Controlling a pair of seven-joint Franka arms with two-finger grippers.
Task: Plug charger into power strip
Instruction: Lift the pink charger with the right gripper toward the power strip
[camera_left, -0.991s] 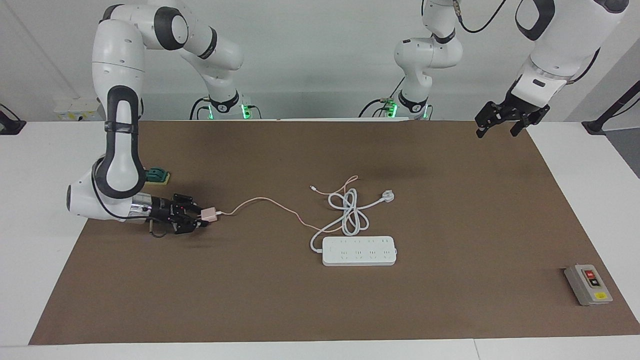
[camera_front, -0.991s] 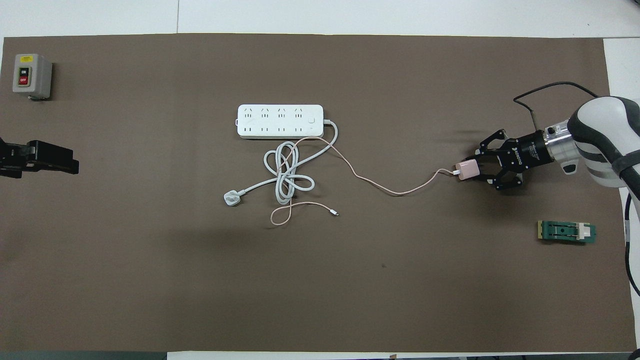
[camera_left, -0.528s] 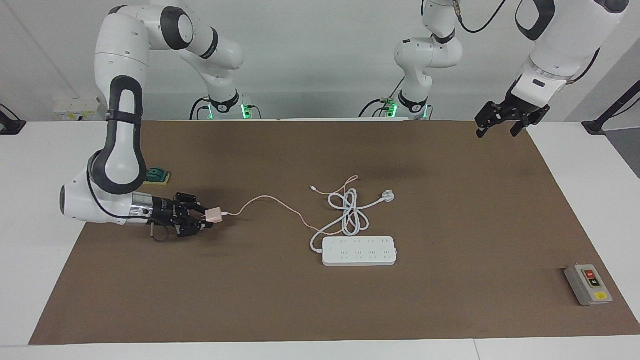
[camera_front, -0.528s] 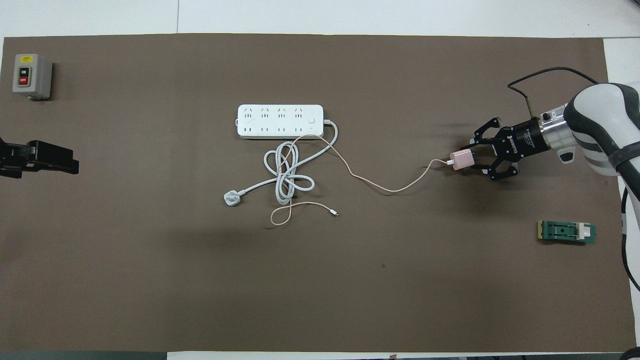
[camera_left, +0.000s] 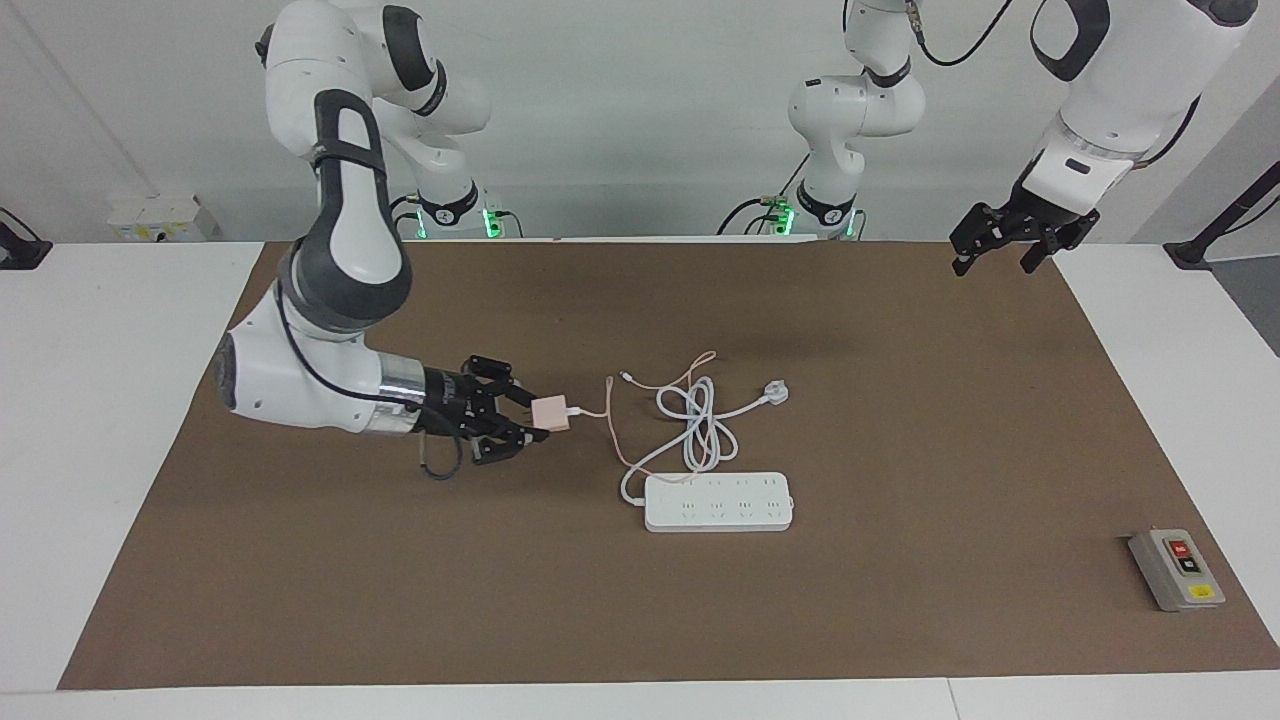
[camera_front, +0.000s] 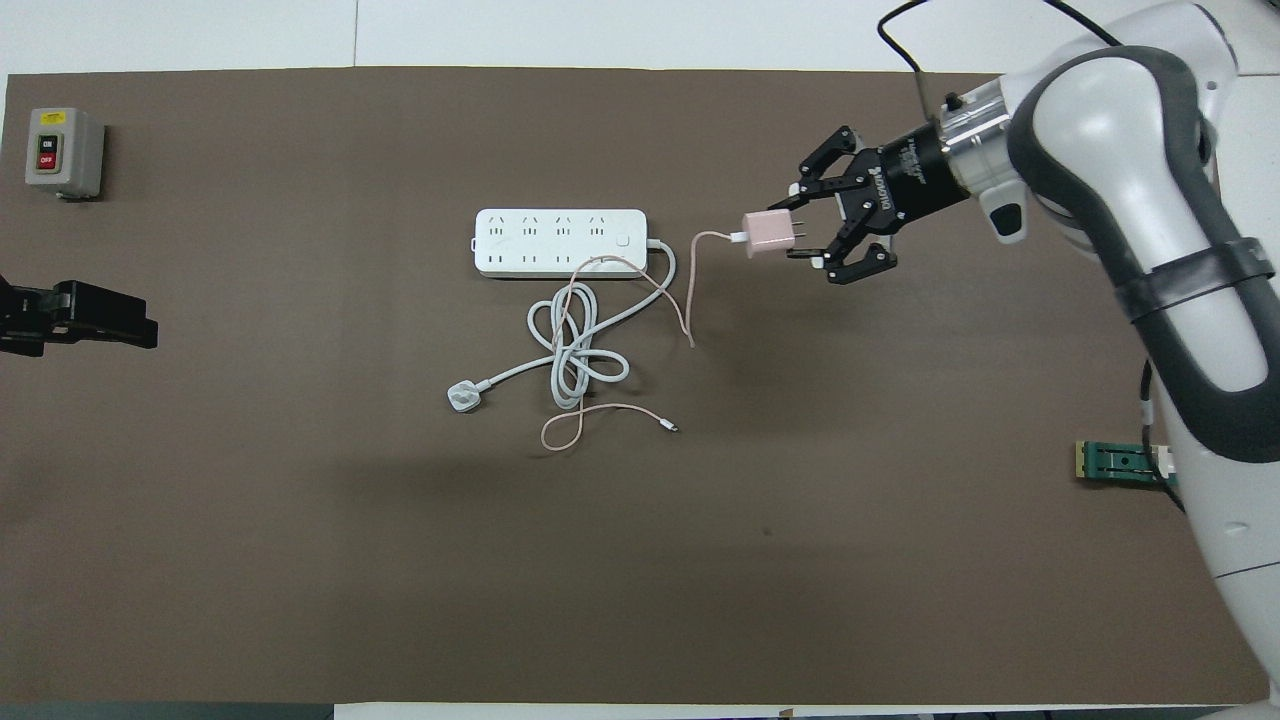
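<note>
The pale-pink charger (camera_left: 549, 413) (camera_front: 768, 233) hangs well above the brown mat, with my right gripper (camera_left: 533, 420) (camera_front: 792, 232) shut on it. It is a short way from the power strip (camera_left: 718, 502) (camera_front: 560, 242), toward the right arm's end of the table. Its thin pink cable (camera_front: 688, 300) loops down to the mat and crosses the strip's coiled white cord (camera_front: 575, 345). The strip lies flat with its sockets facing up. My left gripper (camera_left: 1003, 243) (camera_front: 100, 322) waits open, raised over the mat's edge at the left arm's end.
A white three-pin plug (camera_left: 776, 392) (camera_front: 462, 397) lies nearer to the robots than the strip. A grey button box (camera_left: 1177, 569) (camera_front: 63, 152) sits at the left arm's end. A small green fixture (camera_front: 1125, 463) lies at the right arm's end.
My right arm has swung in from its end of the mat, carrying the charger toward the power strip. The pink cable has gone slack into a loop. The left arm has not moved.
</note>
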